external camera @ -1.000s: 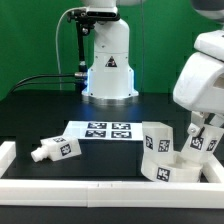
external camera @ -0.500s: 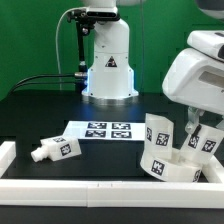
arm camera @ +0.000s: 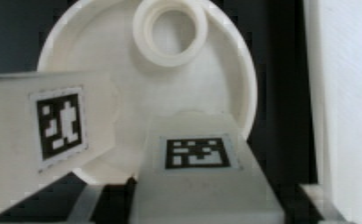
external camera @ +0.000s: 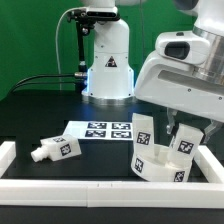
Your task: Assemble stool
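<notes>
The gripper [external camera: 184,134] is clamped narrowly on a chunky white leg [external camera: 186,147] bearing a square black-and-white tag. This leg stands on the smooth, round plastic seat [external camera: 160,168] at the exterior view's right, just behind the long white front rail [external camera: 90,188]. A second stubby leg [external camera: 143,135] rises from the seat beside it, the wrist view shows a raised ring [arm camera: 169,35] on the disc's flat face, and a third leg [external camera: 56,150] lies loose on the matte black table [external camera: 40,110] near the thin marker board [external camera: 100,129].

seat [arm camera: 160,100]: white plastic, smooth, matt | leg [external camera: 55,150]: white plastic | table [external camera: 40,110]: black, matt
</notes>
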`<action>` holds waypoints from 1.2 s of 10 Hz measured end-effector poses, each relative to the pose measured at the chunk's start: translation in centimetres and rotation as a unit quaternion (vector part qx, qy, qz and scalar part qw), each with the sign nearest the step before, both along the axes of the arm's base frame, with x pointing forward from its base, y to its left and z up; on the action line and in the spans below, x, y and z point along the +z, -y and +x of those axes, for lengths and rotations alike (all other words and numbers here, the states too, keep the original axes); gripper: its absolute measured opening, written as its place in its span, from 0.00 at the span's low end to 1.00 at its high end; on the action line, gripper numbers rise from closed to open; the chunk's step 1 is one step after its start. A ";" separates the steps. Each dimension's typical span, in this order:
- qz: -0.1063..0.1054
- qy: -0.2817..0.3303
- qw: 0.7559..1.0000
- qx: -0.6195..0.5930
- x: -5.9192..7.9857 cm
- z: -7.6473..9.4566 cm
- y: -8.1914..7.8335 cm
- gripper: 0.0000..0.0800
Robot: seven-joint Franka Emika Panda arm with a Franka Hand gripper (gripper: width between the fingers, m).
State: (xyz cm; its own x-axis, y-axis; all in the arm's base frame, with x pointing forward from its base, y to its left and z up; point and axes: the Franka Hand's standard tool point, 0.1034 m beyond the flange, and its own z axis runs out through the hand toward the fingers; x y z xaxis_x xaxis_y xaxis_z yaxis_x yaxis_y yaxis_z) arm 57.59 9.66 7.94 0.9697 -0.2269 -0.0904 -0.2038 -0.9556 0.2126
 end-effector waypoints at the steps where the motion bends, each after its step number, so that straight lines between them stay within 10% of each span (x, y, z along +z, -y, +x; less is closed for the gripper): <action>1: -0.003 0.004 1.000 -0.021 0.0 0.0 0.0 0.42; 5: 0.047 0.018 0.963 -0.265 -0.4 0.3 1.8 0.42; 9: 0.029 0.031 0.924 -0.381 -0.3 0.3 1.6 0.42; 12: 0.085 0.063 0.837 -0.537 -0.6 0.8 2.5 0.42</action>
State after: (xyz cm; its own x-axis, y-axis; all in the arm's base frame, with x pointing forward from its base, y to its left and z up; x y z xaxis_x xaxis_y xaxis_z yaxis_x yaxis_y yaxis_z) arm 58.39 7.21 7.31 0.2191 -0.9680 -0.1228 -0.9752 -0.2213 0.0049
